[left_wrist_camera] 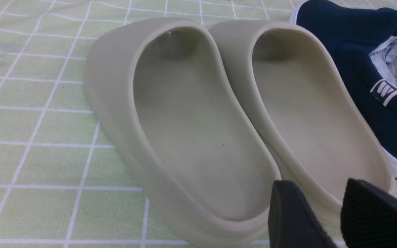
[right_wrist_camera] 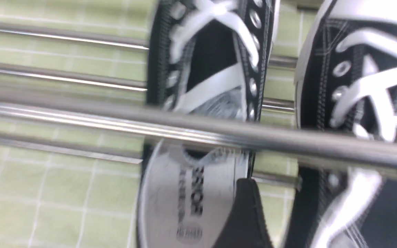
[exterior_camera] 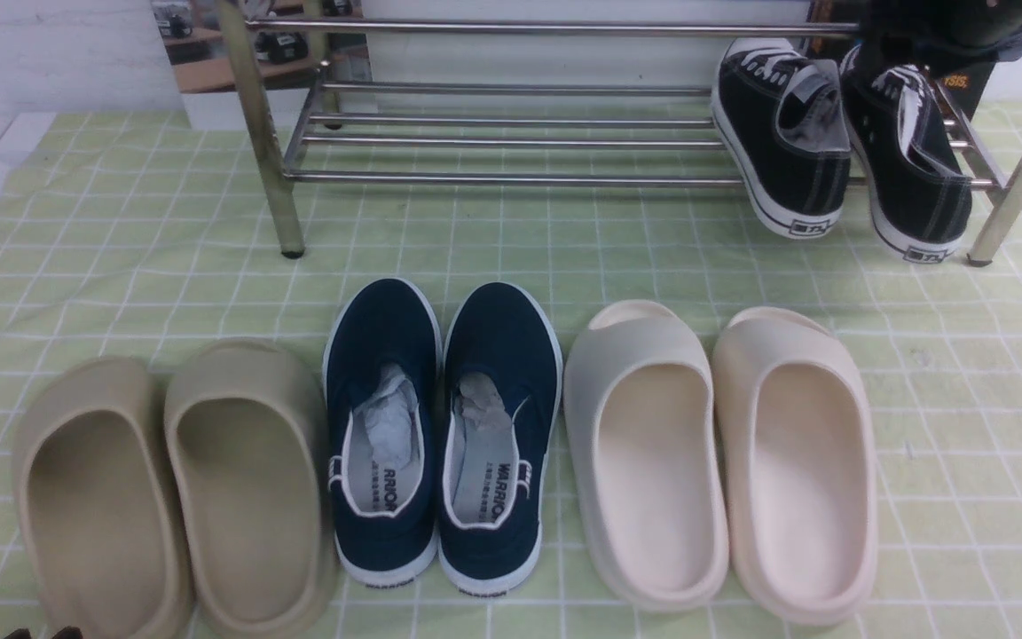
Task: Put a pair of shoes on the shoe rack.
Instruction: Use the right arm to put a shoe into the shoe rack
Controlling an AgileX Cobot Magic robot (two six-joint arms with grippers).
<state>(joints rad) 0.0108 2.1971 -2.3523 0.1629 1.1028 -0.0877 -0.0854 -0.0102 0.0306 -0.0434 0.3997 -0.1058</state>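
Note:
Two black canvas sneakers, the left one (exterior_camera: 782, 133) and the right one (exterior_camera: 910, 151), lie side by side on the right end of the chrome shoe rack's (exterior_camera: 511, 177) lower shelf, heels hanging over the front bar. My right arm (exterior_camera: 963, 22) is above the rack's top bar over them. In the blurred right wrist view the right gripper (right_wrist_camera: 329, 206) is open wide, with the top bar (right_wrist_camera: 81, 115) crossing in front of both sneakers (right_wrist_camera: 215, 69). My left gripper (left_wrist_camera: 317, 206) is open and empty, low over the heels of the olive-beige slides (left_wrist_camera: 198, 131).
On the green checked cloth (exterior_camera: 121, 222) in front of the rack stand, left to right, olive-beige slides (exterior_camera: 174, 488), navy slip-ons (exterior_camera: 444, 426) and cream slides (exterior_camera: 724, 453). The rack's legs (exterior_camera: 276, 177) stand on the cloth.

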